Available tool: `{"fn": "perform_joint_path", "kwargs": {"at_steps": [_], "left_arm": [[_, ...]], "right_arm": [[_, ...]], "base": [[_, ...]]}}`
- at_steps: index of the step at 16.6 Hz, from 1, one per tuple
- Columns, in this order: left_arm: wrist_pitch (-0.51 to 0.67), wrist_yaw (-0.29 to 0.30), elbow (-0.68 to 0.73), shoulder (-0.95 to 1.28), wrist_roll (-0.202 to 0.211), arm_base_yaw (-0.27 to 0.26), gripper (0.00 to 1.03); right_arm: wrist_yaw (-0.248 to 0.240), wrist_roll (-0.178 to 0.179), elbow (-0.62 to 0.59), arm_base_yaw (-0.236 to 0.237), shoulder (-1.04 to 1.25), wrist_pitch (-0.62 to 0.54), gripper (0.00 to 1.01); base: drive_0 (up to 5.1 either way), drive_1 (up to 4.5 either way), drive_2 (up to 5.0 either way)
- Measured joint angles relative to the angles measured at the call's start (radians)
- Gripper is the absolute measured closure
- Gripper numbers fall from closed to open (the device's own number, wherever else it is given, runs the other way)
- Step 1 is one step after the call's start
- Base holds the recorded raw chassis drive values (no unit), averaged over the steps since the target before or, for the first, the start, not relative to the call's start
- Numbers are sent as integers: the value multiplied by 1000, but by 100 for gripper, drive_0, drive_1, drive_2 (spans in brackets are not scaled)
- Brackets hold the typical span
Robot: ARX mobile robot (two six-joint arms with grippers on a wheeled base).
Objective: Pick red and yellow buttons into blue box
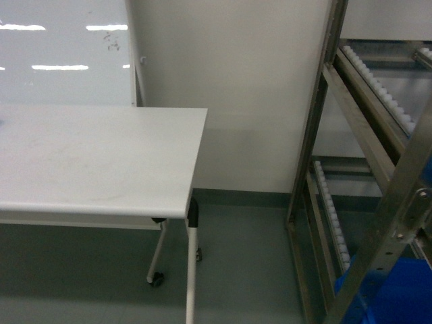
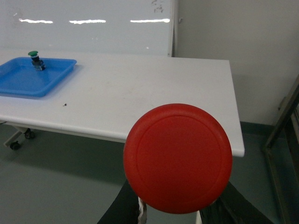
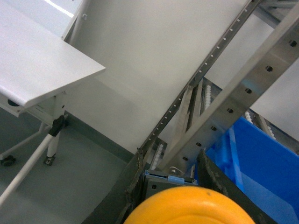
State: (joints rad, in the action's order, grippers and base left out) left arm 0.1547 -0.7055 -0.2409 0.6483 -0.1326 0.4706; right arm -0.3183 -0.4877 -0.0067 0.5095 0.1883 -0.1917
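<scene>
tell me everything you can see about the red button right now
The red button fills the lower middle of the left wrist view, cap facing the camera: a round, smooth, matte red plastic disc with a faint raised ring near its edge. Its switch block is hidden behind the cap. Dark gripper fingers show on either side just below it, so the left gripper appears to hold it, in the air in front of the white table's near edge.
</scene>
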Motion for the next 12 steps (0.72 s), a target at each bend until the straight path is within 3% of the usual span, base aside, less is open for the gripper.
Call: {"fn": "perform_joint_path", "kwargs": {"at_steps": [12], "left_arm": [[1,0,0,2,0,0,83]], "right_arm": [[0,0,0,0,0,0,72]], "base": [[498,-243,-243]]}}
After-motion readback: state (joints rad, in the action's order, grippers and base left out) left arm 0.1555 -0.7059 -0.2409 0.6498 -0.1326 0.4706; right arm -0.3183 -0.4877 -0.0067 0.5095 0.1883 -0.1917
